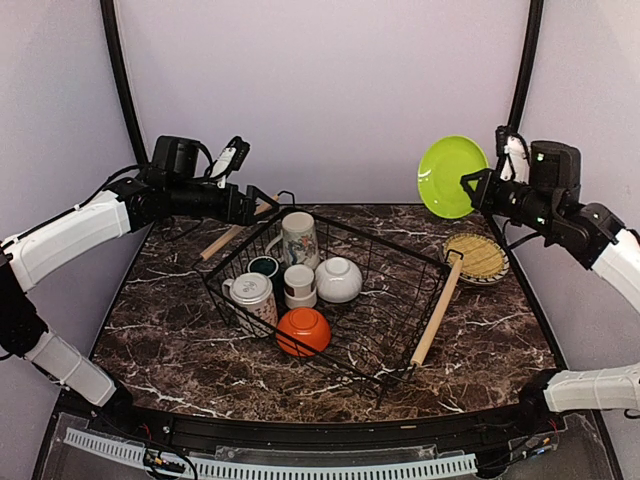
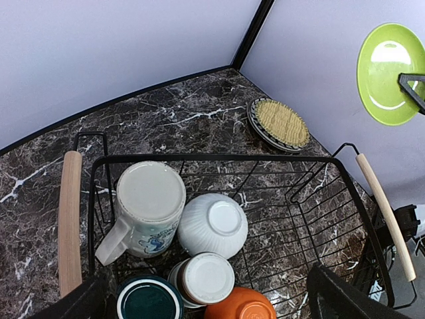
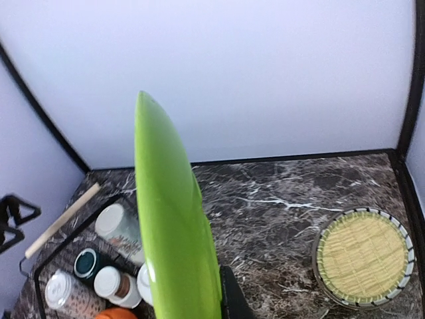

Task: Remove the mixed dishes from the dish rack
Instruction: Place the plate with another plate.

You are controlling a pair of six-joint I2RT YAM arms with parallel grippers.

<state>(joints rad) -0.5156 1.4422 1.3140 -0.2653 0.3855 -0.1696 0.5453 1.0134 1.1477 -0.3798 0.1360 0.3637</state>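
The black wire dish rack stands mid-table. It holds upturned dishes: a tall patterned mug, a second mug, a dark green cup, a small white cup, a white bowl and an orange bowl. My left gripper hovers open above the rack's far left corner; in the left wrist view its fingers straddle the cups with nothing held. My right gripper is shut on the lime-green plate, held on edge high over the table's right back.
A woven yellow plate lies on a striped one on the marble table, right of the rack. The rack's wooden handles run along its left and right sides. Black frame posts and pale walls close in the back.
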